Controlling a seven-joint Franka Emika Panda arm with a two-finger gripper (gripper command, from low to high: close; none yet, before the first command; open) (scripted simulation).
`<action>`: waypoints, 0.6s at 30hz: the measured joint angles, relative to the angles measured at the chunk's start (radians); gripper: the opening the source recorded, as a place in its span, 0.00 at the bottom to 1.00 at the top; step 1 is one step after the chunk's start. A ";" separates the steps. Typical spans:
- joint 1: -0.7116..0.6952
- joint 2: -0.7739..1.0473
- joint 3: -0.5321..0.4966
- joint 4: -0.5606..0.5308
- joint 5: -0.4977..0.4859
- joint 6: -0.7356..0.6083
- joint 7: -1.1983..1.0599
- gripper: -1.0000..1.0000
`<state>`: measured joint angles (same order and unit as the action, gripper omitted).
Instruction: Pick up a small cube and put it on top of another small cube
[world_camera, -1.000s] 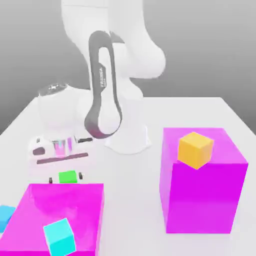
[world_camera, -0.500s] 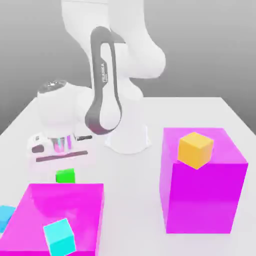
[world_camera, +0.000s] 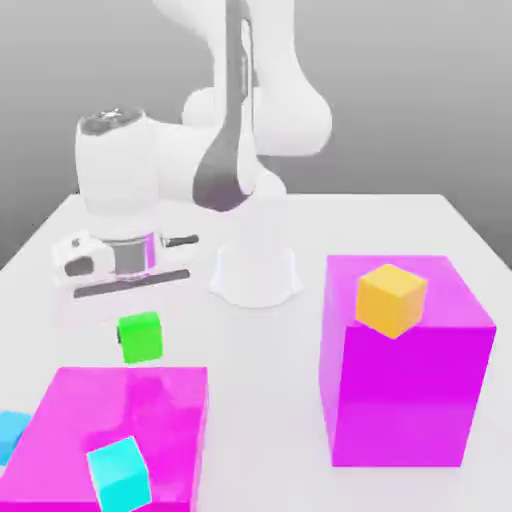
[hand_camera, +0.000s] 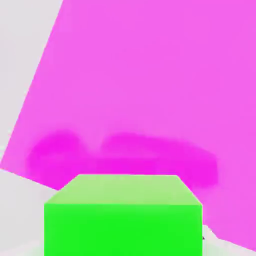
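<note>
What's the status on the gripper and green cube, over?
Gripper shut on green cube, cube raised. Orange-yellow cube sits atop the tall magenta block, nothing stacked on it.

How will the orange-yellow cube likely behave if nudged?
The orange-yellow cube looks rigid, given its straight edges. Flat faces suggest sliding rather than rolling. Perched on the tall magenta block, it might drop off if pushed far.
</note>
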<state>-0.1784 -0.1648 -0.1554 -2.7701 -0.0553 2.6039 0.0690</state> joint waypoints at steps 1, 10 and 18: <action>0.023 -0.012 0.024 0.031 0.009 -0.044 0.017 0.00; 0.225 -0.129 0.242 0.310 0.092 -0.437 0.167 0.00; 0.307 -0.121 0.347 0.327 0.126 -0.444 0.234 1.00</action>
<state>0.1289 -0.2861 0.1916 -2.4433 0.0709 2.1600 0.3034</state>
